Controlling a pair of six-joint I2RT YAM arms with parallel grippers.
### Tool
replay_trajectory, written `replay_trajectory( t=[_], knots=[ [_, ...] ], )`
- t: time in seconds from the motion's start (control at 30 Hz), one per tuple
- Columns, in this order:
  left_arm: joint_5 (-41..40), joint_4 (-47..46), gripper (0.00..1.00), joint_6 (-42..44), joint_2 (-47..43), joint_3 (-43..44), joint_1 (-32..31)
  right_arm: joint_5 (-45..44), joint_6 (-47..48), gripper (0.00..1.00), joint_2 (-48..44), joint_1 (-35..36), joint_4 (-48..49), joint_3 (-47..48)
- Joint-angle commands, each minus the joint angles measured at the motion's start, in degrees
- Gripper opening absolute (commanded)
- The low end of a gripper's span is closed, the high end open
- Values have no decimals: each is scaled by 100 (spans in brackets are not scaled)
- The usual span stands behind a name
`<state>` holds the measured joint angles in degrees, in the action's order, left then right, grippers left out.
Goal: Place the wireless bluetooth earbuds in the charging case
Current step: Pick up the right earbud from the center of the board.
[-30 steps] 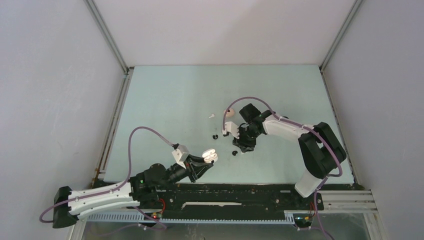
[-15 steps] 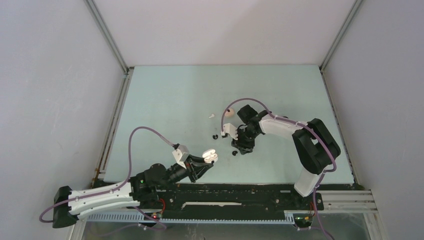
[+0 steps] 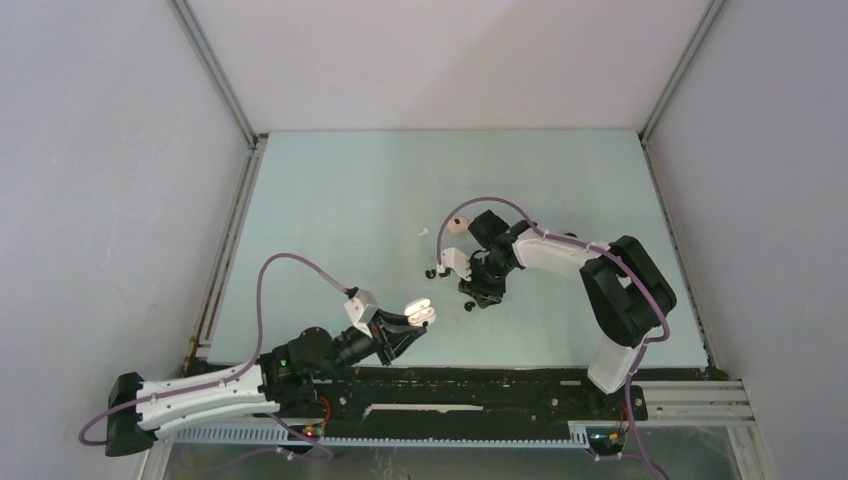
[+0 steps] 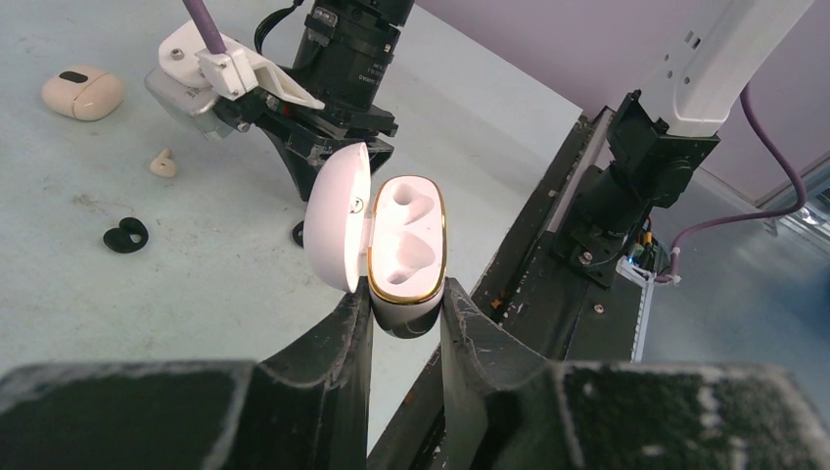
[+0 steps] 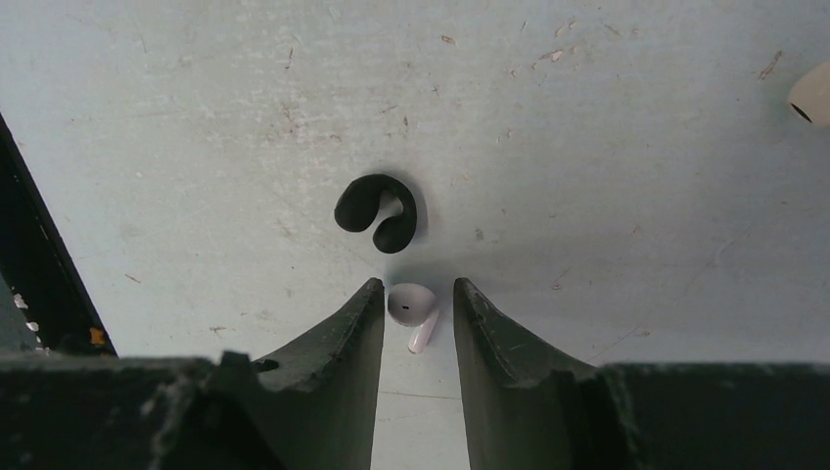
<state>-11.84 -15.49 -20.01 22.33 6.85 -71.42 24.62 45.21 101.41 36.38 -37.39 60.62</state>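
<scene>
My left gripper (image 4: 406, 305) is shut on an open white charging case with a gold rim (image 4: 407, 245), held above the table's front edge (image 3: 420, 312); its two sockets are empty and its lid (image 4: 338, 215) stands open to the left. My right gripper (image 5: 416, 292) is open, tips down on the table, straddling a white stemmed earbud (image 5: 412, 306) that lies between its fingertips. A black C-shaped earbud (image 5: 377, 211) lies just beyond the tips. In the top view the right gripper (image 3: 480, 294) hides the white earbud.
A beige closed case (image 3: 459, 226) lies behind the right gripper, also in the left wrist view (image 4: 83, 91). A small beige earbud (image 4: 162, 164), a black earbud (image 4: 125, 235) and a white earbud (image 3: 423, 231) lie loose on the pale green table (image 3: 330, 200).
My right arm has shifted slightly left and its elbow has swung in. The left arm and its case have not moved.
</scene>
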Motion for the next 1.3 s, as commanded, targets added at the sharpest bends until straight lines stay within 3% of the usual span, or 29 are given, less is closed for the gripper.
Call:
replay_trajectory(
  t=[0.0, 0.2, 1.17, 1.27],
  knots=[
    [-68, -19, 0, -16, -77, -18, -30, -343, -223, 35, 48, 186, -91, 72],
    [-73, 130, 0, 50, -101, 43, -30, -619, -304, 32, 147, 342, -58, 72],
    [-100, 319, 0, 19, -417, -65, -30, -871, -353, 38, -74, 335, -212, -24],
    [-97, 287, 0, 6, -406, -77, -30, -863, -355, 34, -99, 341, -191, -24]
  ],
)
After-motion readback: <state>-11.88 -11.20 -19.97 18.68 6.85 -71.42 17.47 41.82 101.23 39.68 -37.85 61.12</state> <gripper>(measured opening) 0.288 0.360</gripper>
